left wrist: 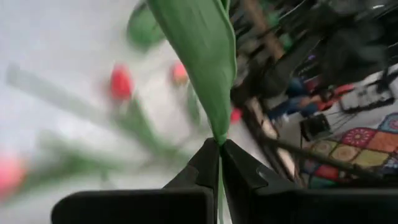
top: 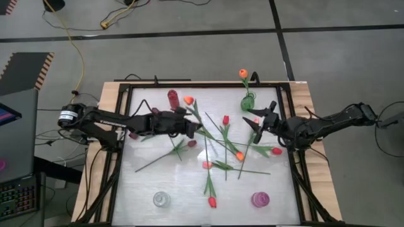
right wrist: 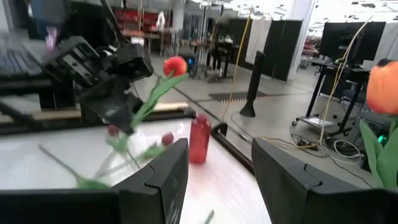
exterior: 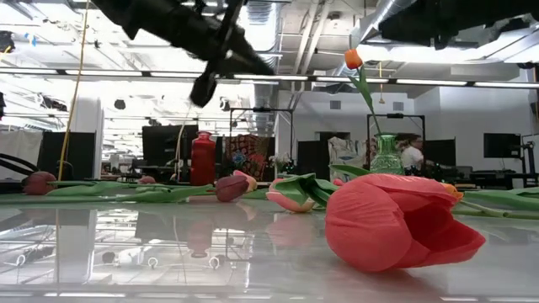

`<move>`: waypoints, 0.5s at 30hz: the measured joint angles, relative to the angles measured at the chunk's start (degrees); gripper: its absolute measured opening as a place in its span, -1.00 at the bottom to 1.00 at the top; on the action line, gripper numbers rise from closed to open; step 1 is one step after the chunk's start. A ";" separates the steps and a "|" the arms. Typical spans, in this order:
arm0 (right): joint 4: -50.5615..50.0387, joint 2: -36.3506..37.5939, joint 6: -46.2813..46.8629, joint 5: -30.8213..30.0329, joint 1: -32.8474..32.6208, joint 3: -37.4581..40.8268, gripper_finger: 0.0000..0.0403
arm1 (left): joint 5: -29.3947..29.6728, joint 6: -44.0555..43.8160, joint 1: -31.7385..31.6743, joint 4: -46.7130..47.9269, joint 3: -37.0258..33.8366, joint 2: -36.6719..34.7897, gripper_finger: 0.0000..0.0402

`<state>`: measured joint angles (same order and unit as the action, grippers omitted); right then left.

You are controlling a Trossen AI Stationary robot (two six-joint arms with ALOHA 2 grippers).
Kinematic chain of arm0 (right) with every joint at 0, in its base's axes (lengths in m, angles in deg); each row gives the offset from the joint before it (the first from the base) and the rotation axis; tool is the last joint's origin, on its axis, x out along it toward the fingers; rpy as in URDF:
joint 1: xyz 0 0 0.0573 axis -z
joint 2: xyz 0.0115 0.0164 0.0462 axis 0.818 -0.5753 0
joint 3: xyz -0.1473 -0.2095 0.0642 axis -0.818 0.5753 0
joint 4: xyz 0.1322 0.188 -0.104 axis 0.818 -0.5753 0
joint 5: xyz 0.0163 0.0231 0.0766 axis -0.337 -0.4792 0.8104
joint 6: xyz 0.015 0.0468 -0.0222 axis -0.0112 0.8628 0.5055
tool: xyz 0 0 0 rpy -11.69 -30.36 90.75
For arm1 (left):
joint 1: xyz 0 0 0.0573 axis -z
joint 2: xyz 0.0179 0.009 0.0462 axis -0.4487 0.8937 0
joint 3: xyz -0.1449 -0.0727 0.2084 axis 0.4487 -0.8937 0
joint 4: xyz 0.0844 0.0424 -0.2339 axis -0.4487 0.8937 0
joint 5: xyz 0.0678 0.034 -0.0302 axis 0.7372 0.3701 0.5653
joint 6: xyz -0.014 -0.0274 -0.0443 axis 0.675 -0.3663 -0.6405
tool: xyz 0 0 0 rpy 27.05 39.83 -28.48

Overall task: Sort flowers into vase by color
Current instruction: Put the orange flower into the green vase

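My left gripper is over the table's middle left, shut on a red-orange tulip whose head rises above the fingers. My right gripper hangs open at the right, near a green vase that holds one orange tulip, its stem stuck in the vase's mouth. A red vase stands at the far left. A clear vase and a purple vase stand near the front edge. Several tulips lie flat across the table's middle. My left gripper pinches the tulip's thin green stem between its two fingertips, just below a broad leaf. The fingers come from the table's left, nearly level. The tulip is lifted clear of the table, tilted, with its head up.
A black frame runs round the table top. Loose tulips crisscross the middle, one big red head lying close to the front edge. Free table shows at the near left. A person sits in the room behind.
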<state>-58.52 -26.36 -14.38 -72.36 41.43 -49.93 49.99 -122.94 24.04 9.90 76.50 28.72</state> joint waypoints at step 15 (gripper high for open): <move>14.40 0.04 0.00 -0.24 2.52 0.00 0.01 | 2.05 47.33 -4.84 -4.45 17.69 4.40 -1.00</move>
<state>-44.11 -26.32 -14.38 -72.61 43.95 -49.93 52.04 -75.60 19.20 5.46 94.19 33.12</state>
